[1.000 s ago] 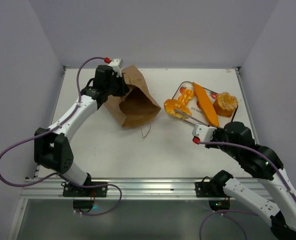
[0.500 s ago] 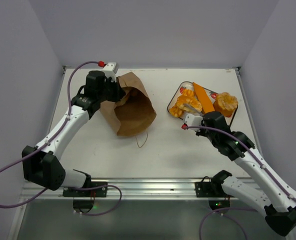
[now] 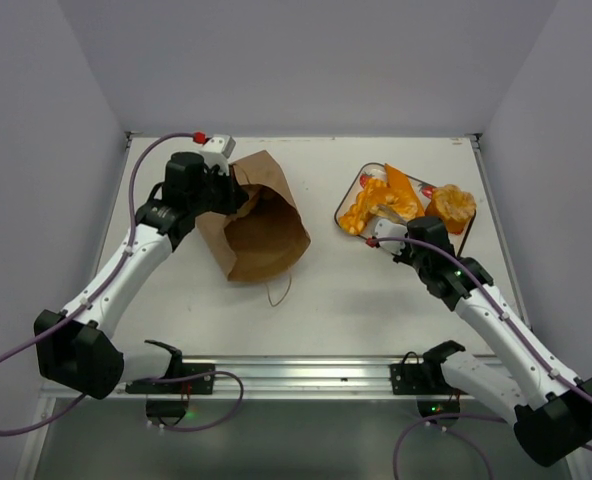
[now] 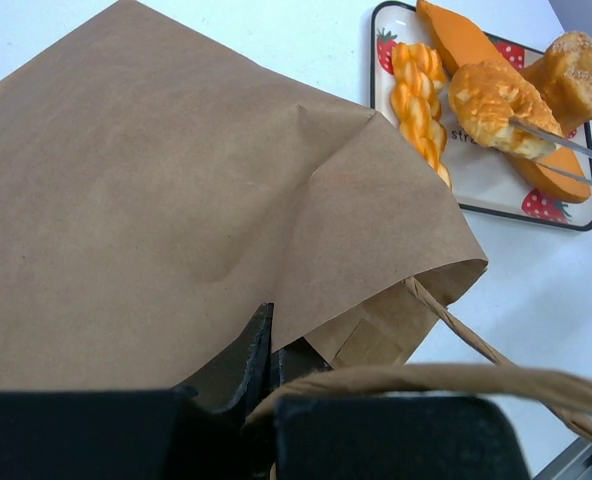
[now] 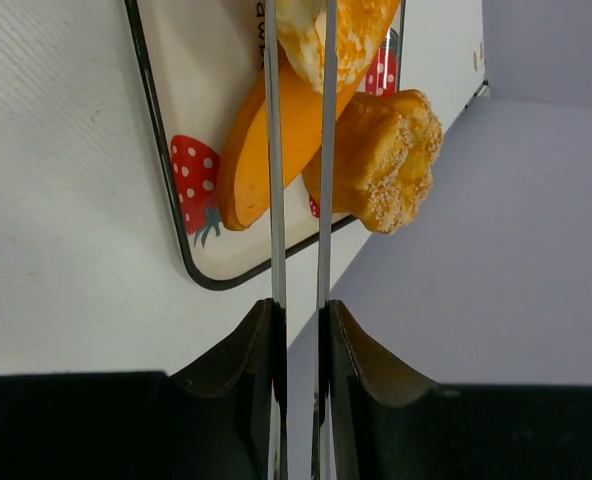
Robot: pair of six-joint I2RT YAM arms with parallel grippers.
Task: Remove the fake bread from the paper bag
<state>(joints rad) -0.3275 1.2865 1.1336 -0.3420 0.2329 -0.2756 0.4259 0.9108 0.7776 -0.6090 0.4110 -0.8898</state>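
1. The top view is showing the whole white table [image 3: 316, 290]. The paper bag [image 3: 261, 215] is sitting on the left part. The strawberry tray [image 3: 348, 195] is lying on the right part, well apart from the bag.
2. The left claw [image 3: 224, 187] is pinching the far left edge of the bag's mouth. The left wrist view is showing this up close: its black fingers [image 4: 246, 350] are pressing together with brown paper between them.
3. Only the top view is looking down into the bag's open mouth. The left wrist view is seeing just the smooth outside of the bag, and a string handle [image 4: 446, 378] is crossing in front of the lens.
4. The fake bread [image 3: 401, 190] is sitting on or just over the tray. The left wrist view is showing the pieces best. The braided piece [image 4: 420, 95] is lying along the tray's left side. The long baguette [image 4: 456, 35] is lying across the middle. A rough round roll [image 4: 576, 75] is sitting at the right side.
5. The right claw [image 5: 299, 322] is squeezing the metal tongs [image 5: 273, 200], pushing the two thin arms close together. Only the right wrist view is showing this grip clearly.
6. The tips of the tongs are pinching the ring loaf [image 4: 488, 92] over the baguette. The left wrist view is showing the whole loaf. The right wrist view is catching only its bottom part at the top edge.
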